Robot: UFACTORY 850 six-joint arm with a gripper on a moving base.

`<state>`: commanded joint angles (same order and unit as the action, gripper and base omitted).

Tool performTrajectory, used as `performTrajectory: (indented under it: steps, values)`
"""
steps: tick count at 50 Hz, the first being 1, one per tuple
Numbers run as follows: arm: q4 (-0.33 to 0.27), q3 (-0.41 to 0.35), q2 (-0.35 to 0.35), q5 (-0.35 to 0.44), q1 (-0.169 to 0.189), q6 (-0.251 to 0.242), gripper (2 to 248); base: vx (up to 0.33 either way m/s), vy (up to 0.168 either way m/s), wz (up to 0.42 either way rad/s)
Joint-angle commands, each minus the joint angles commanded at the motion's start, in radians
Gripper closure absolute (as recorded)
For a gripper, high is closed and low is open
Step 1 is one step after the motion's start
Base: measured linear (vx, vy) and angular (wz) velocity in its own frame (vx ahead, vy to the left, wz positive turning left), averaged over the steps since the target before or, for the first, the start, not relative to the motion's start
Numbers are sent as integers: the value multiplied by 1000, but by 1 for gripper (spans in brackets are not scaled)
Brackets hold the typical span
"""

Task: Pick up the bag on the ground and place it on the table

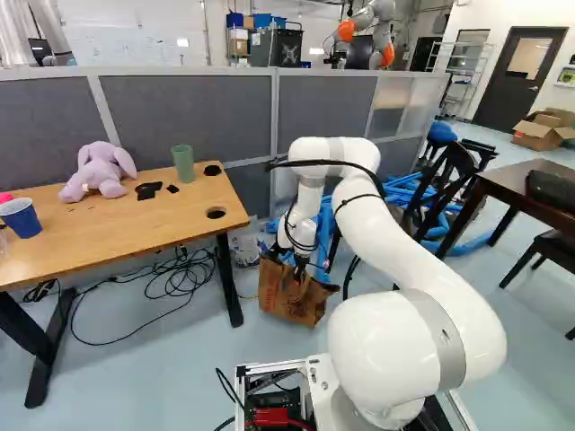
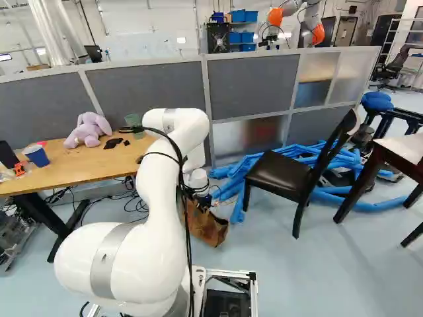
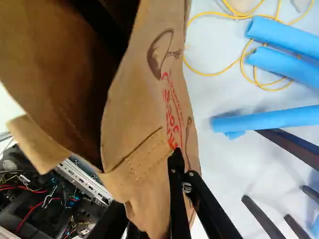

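Note:
In the left base view my gripper [image 1: 296, 268] is at the top of the brown paper bag [image 1: 289, 303], right of the table [image 1: 135, 223]. The arm partly hides the bag in the right base view. The wrist view shows the gripper [image 3: 149, 191] shut on the bag's side wall [image 3: 142, 144], paper pinched between its fingers. The bag's mouth gapes beside the fingers, its inside dark. It hangs or stands low, below the tabletop; whether its bottom touches the floor I cannot tell.
On the table are a purple plush toy [image 1: 101, 171], a green cup [image 1: 182, 163] and a blue cup [image 1: 20, 217]. Cables lie under it. Blue tubes [image 2: 238, 173] and a dark chair [image 2: 281, 175] stand beyond the bag. Another robot [image 1: 368, 31] is behind the partition.

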<state>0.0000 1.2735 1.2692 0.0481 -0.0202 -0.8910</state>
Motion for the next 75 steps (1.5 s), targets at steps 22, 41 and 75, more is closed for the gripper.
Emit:
performTrajectory:
  steps: [22,41,75]
  values:
    - [0,-69,-84,0,0,0,232,0,0,0]
    - [0,-126,-157,0,0,0,232,0,0,0]
    - [0,-222,-290,0,0,0,232,0,0,0]
